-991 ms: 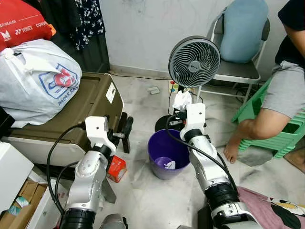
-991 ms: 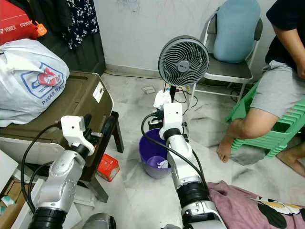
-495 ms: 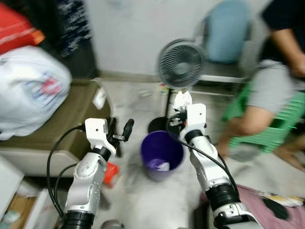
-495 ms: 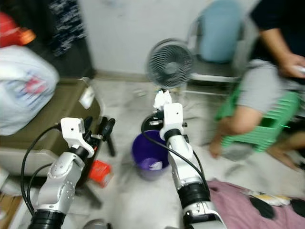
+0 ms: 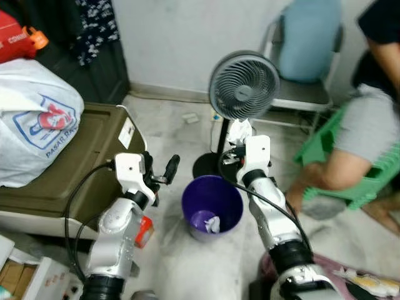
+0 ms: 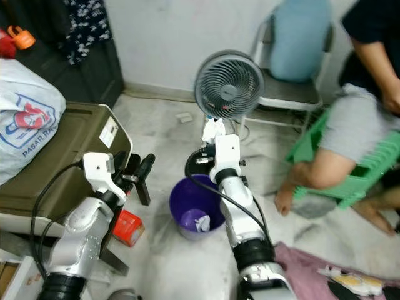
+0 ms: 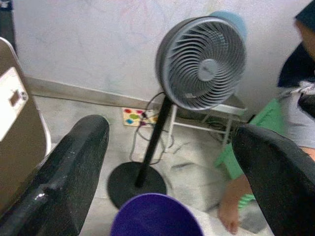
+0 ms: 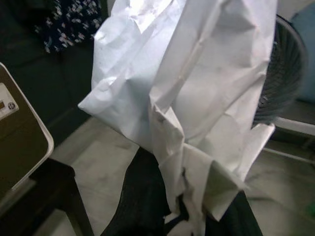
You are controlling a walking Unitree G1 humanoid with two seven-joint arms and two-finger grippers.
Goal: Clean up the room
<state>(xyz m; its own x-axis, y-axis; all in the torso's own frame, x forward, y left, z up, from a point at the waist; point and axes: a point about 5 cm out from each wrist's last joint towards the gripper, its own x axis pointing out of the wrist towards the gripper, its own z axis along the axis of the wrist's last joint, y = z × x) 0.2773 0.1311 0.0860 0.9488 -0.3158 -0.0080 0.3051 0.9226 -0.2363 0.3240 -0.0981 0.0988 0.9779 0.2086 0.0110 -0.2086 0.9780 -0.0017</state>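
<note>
Head stereo pair angled down over floor, both wrist cameras facing forward, all sharing the fan [image 5: 244,85], purple bin [image 6: 197,207] in three.

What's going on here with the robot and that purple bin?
The robot is tidying up. Its right gripper is shut on a crumpled white paper, held beyond the far rim of the purple bin, which already has some paper inside. The left gripper is open and empty beside the bin. A person sits nearby.
</note>
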